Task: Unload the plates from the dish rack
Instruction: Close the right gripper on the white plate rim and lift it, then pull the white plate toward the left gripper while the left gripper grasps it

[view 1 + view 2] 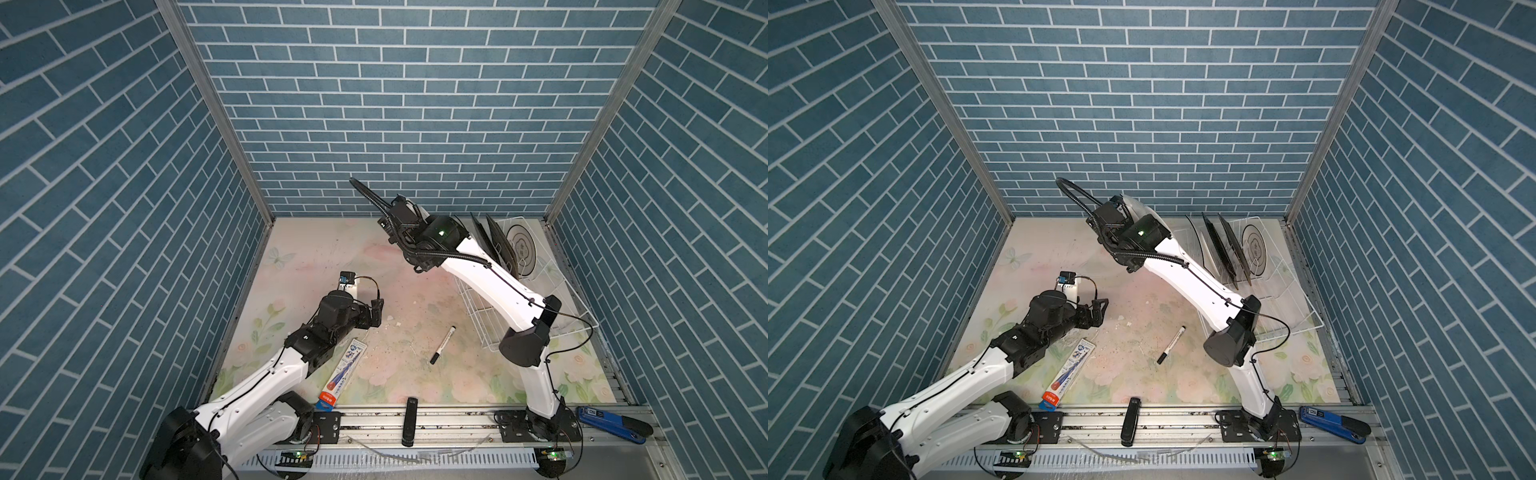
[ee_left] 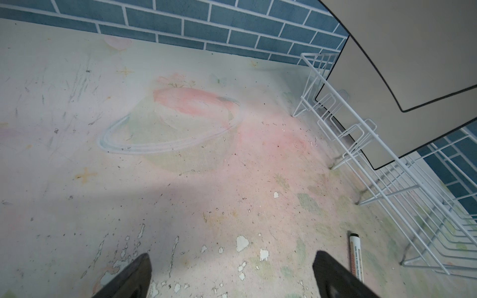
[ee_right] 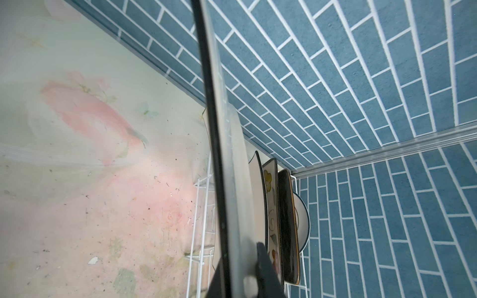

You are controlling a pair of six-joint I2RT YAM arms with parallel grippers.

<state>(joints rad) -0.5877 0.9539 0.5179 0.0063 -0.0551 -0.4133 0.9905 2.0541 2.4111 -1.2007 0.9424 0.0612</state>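
While the right gripper [image 3: 241, 263] is clamped narrowly on the rim of a white black-rimmed plate [image 3: 232, 180], that plate is held in the air, higher than the plates still in the dish rack [image 1: 582, 320], on the side facing the middle of the table. The left wrist view shows its lower edge above the rack's near rail. It is clear of the prongs.

Five more plates stand upright and close together in the rack's far end. In order they are two more black-rimmed plates [image 3: 256, 196], a flowered plate [image 3: 271, 206], a black plate [image 3: 287, 222] and a round white plate [image 3: 303, 219]. The rack sits at the right rear of the floral mat [image 1: 316, 257], near the right wall.

The left gripper [image 2: 232, 258] hovers over the mat left of centre, its jaws wide apart with nothing between them. A marker [image 1: 444, 345] lies on the mat between that gripper and the rack's near corner. A packaged item [image 1: 343, 374] lies beside the left arm. A black bar [image 1: 410, 422] and a blue tool [image 1: 611, 422] rest on the front rail.
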